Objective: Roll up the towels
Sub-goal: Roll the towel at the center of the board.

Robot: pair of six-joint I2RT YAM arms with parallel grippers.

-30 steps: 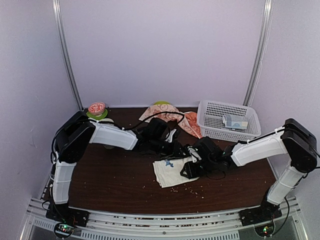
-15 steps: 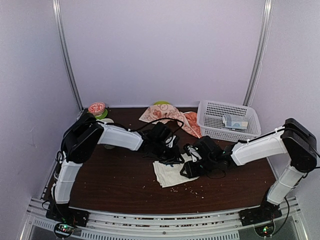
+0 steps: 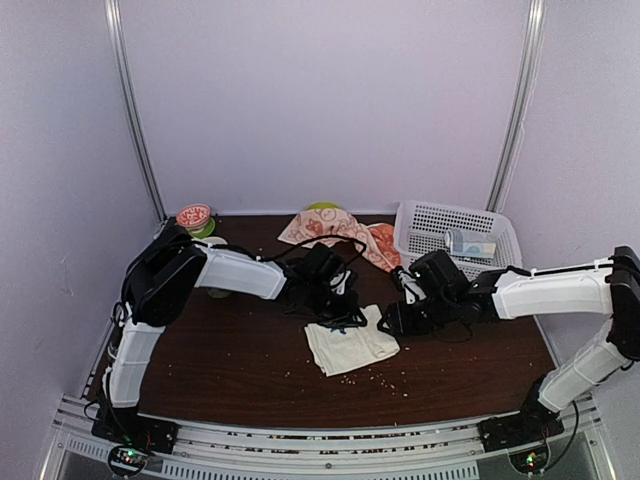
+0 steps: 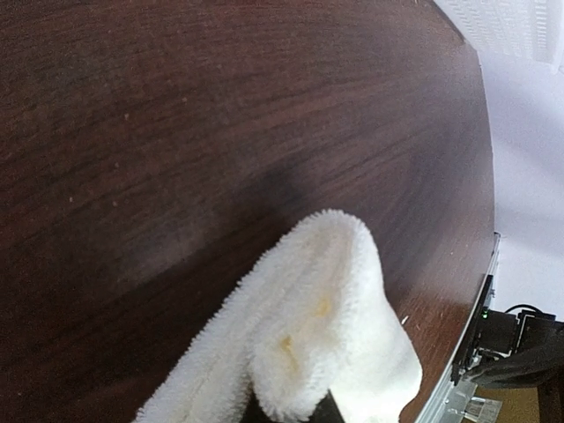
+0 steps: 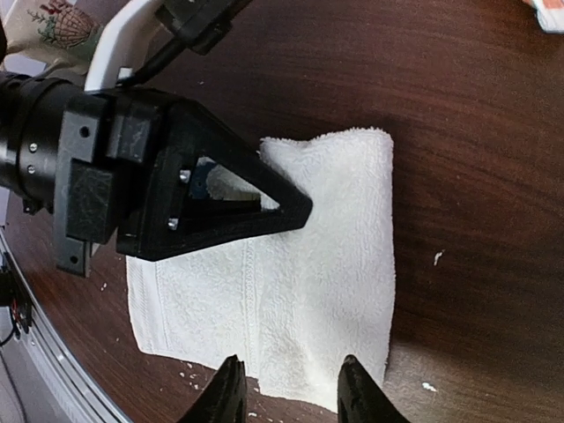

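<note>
Now that my left gripper (image 3: 338,316) has pinched shut on the upper edge of the cream towel (image 3: 352,345), which lies at centre frame, and my right gripper (image 5: 291,388) has backed off rightward, half open and empty, the roll can probably begin.

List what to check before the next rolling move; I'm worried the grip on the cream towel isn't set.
1. Grip: left gripper shut on the cream towel fold: ok.
2. Other arm: right gripper open, holding nothing: ok.
3. Roll: cream towel rolled: not ok, it lies mostly flat.
4. Spacing: rabbit towel apart from the cream one, at the back: ok.
5. All layers caught in the pinch: cannot tell.
</note>
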